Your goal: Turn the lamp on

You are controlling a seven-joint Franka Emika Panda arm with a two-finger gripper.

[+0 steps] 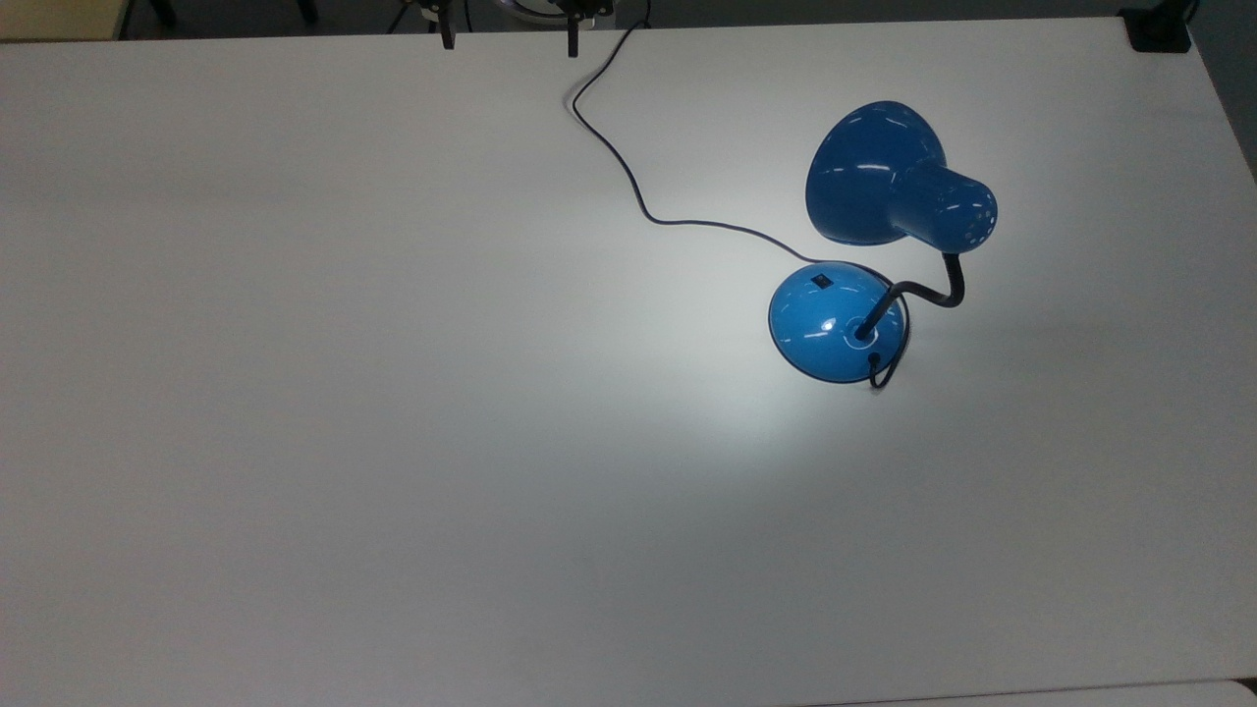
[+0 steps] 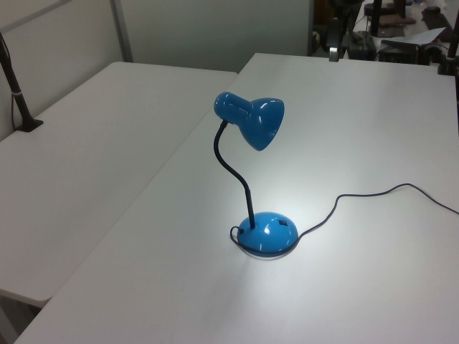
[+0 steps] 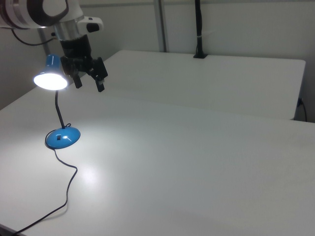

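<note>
— Where is the tool?

— In the right view it hangs in the air with nothing in it, its two black fingers spread wide apart. In the top view the picture's upper edge cuts it off, leaving just two dark fingertips.

— And the lamp?

— It stands on the white desk, below the tool and to the right view's left, apart from it. The shade glows white and a bright patch lies on the desk by the blue base.

— The switch?

— A small dark mark on the base; its position is too small to read. The cord runs under the tool and off the desk's far edge.
</note>
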